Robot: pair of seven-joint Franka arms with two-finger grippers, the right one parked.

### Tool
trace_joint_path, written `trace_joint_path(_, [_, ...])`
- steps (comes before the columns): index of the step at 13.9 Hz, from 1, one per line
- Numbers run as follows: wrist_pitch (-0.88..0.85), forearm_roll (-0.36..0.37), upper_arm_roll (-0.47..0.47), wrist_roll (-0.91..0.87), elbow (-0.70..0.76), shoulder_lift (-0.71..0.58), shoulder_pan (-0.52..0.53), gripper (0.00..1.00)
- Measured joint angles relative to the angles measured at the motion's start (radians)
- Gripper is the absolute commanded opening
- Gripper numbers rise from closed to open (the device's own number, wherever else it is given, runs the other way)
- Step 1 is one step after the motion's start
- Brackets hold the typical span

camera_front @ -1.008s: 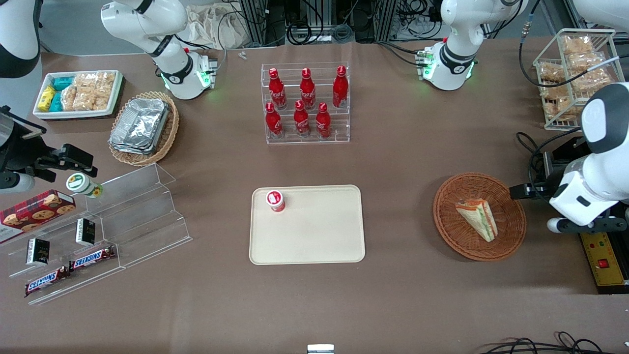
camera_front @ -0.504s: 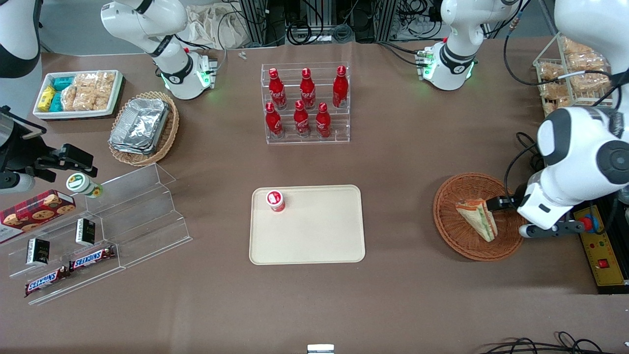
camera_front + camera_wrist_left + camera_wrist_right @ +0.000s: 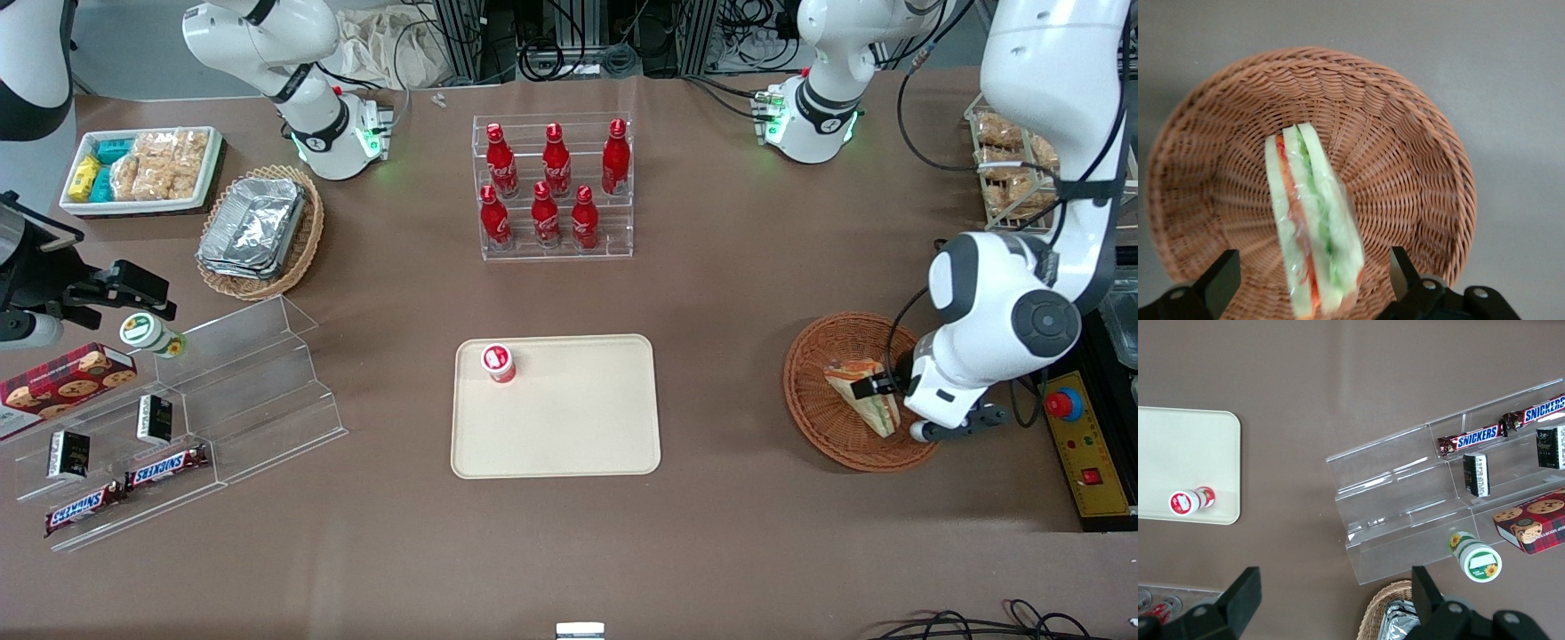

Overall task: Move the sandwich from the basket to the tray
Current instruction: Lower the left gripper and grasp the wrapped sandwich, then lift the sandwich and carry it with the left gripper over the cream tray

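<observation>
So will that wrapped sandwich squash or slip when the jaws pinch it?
Probably soft: the sandwich is bread and filling, so a hard squeeze may dent it. Its clear wrap looks glossy, maybe slippery. The gripper hangs open astride it over the basket; likely light.

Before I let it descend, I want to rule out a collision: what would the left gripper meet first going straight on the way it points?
Most likely the sandwich: the open gripper hangs above it, fingers either side, inside the basket.
</observation>
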Motion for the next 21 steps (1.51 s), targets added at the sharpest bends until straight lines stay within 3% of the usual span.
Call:
trace_joint_path(5, [0.05,0.0,0.002,-0.058,0.0,0.065,0.0,0.96])
trace_joint_path(10, [0.057,0.0,0.006,-0.09,0.0,0.089,0.001,0.5])
trace_joint_path(12, [0.056,0.001,0.006,-0.1,0.0,0.092,0.001,0.24])
trace_joint_path(13, [0.052,0.001,0.006,-0.101,0.002,0.091,0.001,0.17])
trace_joint_path(16, [-0.056,0.001,0.003,-0.111,0.038,0.081,0.001,0.16])
trace_joint_path(21, [-0.436,0.0,-0.068,-0.162,0.231,0.02,-0.004,0.16])
